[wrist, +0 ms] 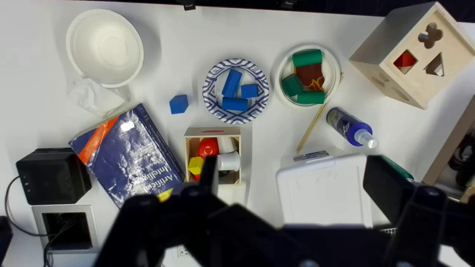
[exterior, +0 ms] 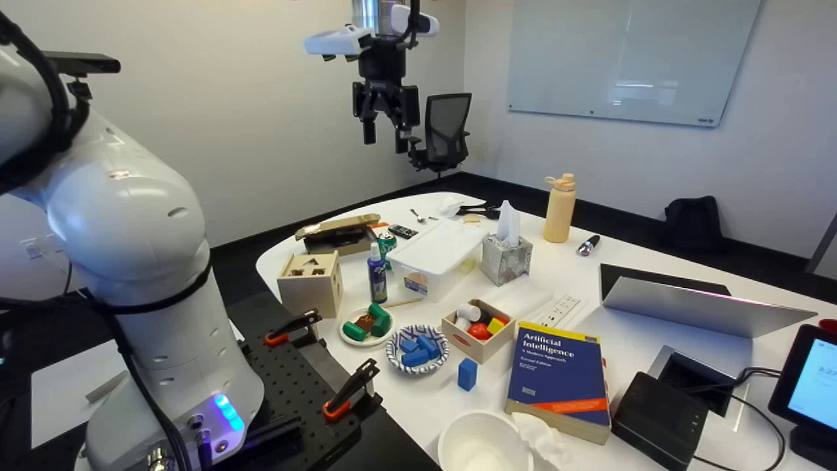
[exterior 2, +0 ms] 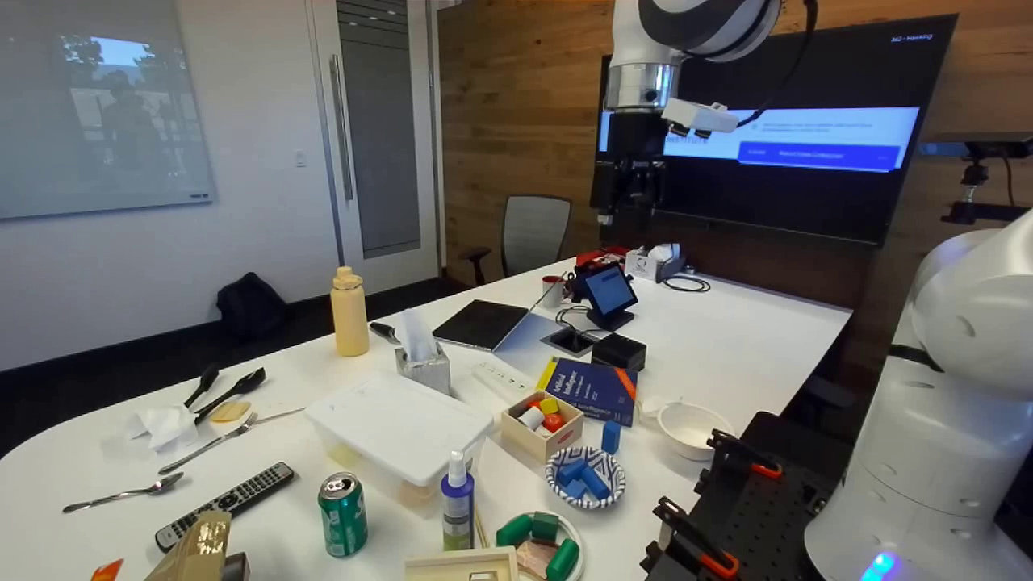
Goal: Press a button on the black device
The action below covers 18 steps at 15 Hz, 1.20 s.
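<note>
The black device (exterior: 659, 418) is a low matte-black box on the white table, beside the blue book (exterior: 559, 376). A few small pale marks show along one edge of its top; I cannot tell which are buttons. It also shows in an exterior view (exterior 2: 620, 352), and at the left of the wrist view (wrist: 53, 176) with a cable running near it. My gripper (exterior: 386, 139) hangs high above the table, pointing down, well away from the device; it also shows in an exterior view (exterior 2: 626, 215). In the wrist view its fingers (wrist: 292, 161) are wide apart with nothing between them.
The dark-framed screen device (exterior: 814, 386), an open laptop (exterior: 706, 307) and cables lie near the black device. A white bowl (exterior: 485, 445), block box (exterior: 479, 333), lidded bin (exterior: 438, 248), tissue box (exterior: 507, 258), tall bottle (exterior: 560, 209) and spray bottle (exterior: 378, 278) stand about.
</note>
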Tool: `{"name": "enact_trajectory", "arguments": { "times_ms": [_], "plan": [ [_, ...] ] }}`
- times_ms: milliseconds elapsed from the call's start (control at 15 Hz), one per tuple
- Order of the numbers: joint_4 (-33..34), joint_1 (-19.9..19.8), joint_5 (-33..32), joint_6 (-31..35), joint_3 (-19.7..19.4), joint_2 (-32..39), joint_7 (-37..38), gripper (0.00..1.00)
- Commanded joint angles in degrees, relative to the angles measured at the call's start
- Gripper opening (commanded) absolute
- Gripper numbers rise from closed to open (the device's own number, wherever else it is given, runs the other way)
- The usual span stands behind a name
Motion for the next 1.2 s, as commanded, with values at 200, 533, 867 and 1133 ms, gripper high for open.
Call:
{"name": "enact_trajectory", "arguments": {
  "times_ms": [200,533,867,1133],
  "plan": [
    [0.11,-0.11,0.05,-0.14,0.08,0.02,-0.06,1.0],
    [8.63,-2.81,2.48,2.19,-4.23,12.72,1.07,1.0],
    [19.52,-6.43,3.56,8.95,-8.73,29.82,2.54,1.0],
    [27.92,-9.56,7.51,16.21,-11.07,44.46,4.79,1.0]
  ]
}}
